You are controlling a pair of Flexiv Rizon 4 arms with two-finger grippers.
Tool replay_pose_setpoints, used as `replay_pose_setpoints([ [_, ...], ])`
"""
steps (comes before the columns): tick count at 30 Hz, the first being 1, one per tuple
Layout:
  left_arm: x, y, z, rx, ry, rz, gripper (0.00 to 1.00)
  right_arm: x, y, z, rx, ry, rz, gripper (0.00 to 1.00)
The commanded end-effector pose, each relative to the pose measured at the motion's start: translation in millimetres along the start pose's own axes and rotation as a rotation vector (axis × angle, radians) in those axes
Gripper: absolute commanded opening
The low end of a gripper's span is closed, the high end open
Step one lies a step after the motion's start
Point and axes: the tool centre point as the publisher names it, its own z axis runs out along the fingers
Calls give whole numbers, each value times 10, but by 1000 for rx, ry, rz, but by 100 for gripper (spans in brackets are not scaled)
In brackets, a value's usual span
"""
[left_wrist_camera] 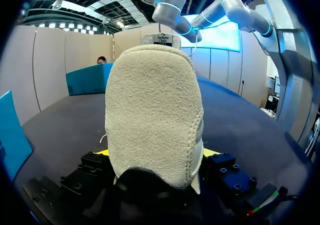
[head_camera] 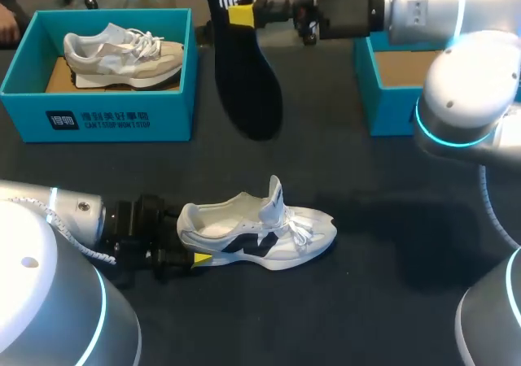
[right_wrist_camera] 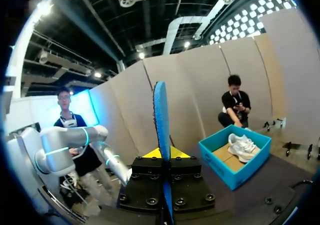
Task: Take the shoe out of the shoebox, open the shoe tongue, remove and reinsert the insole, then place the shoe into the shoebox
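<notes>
Insole (head_camera: 244,73) out, white shoe (head_camera: 260,232) upright on the dark table (head_camera: 391,301).
My left gripper (head_camera: 199,252) is clenched on the shoe's fleecy heel, tongue raised. My right gripper (head_camera: 242,14) grasps the flat, dark, blue-edged insole aloft. I count 2 teal boxes: the left box (head_camera: 98,118) holds 1 beige shoe (head_camera: 122,57), and the right box (head_camera: 383,98) shows a cardboard floor.
</notes>
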Motion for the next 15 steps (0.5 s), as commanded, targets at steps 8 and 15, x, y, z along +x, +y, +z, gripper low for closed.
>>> replay_pose_setpoints([
  [8,5,6,12,-3,-1,0,0,199,28,-608,148,102,109,0],
  [15,5,6,12,-3,-1,0,0,473,10,-795,167,56,207,0],
])
